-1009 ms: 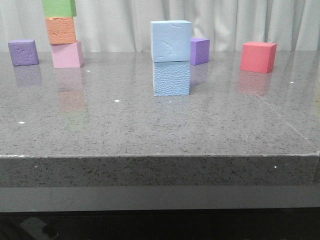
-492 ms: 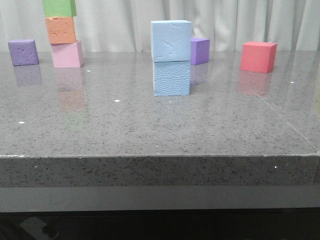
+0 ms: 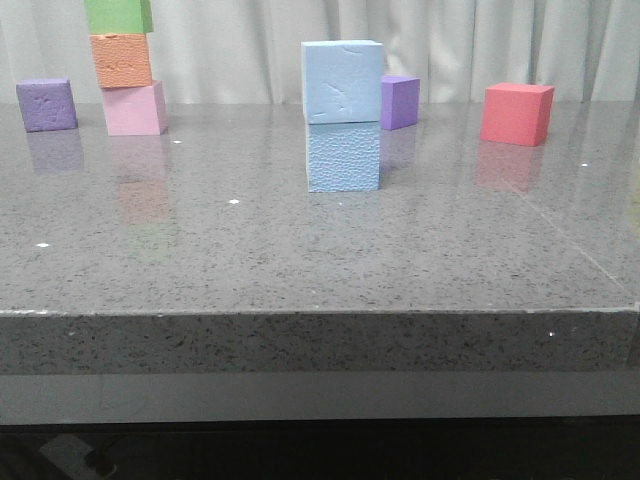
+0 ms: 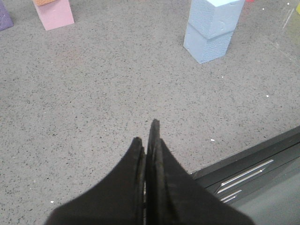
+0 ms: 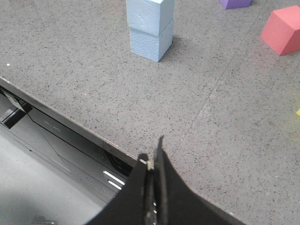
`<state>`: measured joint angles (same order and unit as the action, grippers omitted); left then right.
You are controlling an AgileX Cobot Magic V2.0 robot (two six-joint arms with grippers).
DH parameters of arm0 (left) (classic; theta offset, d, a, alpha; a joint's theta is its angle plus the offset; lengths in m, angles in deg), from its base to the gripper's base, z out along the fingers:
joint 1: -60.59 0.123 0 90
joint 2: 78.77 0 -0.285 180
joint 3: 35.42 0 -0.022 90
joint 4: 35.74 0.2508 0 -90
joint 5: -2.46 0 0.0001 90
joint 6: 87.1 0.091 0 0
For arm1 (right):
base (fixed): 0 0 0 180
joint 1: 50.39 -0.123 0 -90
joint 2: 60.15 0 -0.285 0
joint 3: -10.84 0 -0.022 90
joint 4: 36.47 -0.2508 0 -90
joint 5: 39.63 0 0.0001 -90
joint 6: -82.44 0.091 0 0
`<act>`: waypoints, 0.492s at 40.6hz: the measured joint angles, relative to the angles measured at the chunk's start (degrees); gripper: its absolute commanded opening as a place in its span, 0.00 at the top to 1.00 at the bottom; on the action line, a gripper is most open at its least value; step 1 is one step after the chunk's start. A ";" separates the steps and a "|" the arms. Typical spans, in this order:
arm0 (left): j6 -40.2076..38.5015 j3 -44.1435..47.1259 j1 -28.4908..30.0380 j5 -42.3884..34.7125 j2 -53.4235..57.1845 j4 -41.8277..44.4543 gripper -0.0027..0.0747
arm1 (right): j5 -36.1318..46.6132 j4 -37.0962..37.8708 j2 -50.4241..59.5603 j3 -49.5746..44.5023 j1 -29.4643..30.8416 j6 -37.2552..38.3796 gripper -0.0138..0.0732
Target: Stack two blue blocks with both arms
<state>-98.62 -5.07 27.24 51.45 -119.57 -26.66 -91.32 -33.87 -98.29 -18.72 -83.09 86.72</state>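
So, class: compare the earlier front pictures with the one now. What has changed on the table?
Nothing visibly changed. The upper blue block sits on the lower blue block, and the other cubes are where they were. Both the left gripper and right gripper are shut, away from the stack.

The bench (image 3: 300, 250) is grey speckled stone. Both stacked blocks are pale sky-blue: the lower block (image 3: 343, 156) pebbled, the upper block (image 3: 341, 82) smoother. Other cubes are purple (image 3: 46, 104), pink (image 3: 133, 109), orange (image 3: 121, 60), green (image 3: 118, 15) and red (image 3: 516, 113). Both tools are black.
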 measured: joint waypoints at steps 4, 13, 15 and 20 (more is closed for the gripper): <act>0.00 1.33 0.14 -1.17 0.99 -0.08 0.99 | -0.10 0.00 0.00 0.00 0.00 0.12 0.98; 0.00 10.66 8.76 -8.61 8.57 -0.48 0.99 | -0.10 -0.02 0.00 0.00 0.00 0.12 0.98; 0.00 13.88 11.39 -10.61 11.14 -0.63 0.99 | -0.10 -0.02 0.00 0.00 0.00 0.12 0.98; 0.00 21.42 17.61 -16.54 18.12 -3.99 0.99 | -0.10 -0.02 0.00 0.00 0.00 0.12 0.98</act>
<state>-98.62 16.35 44.85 34.91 -101.45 -30.65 -91.41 -33.89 -98.29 -18.72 -83.09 86.85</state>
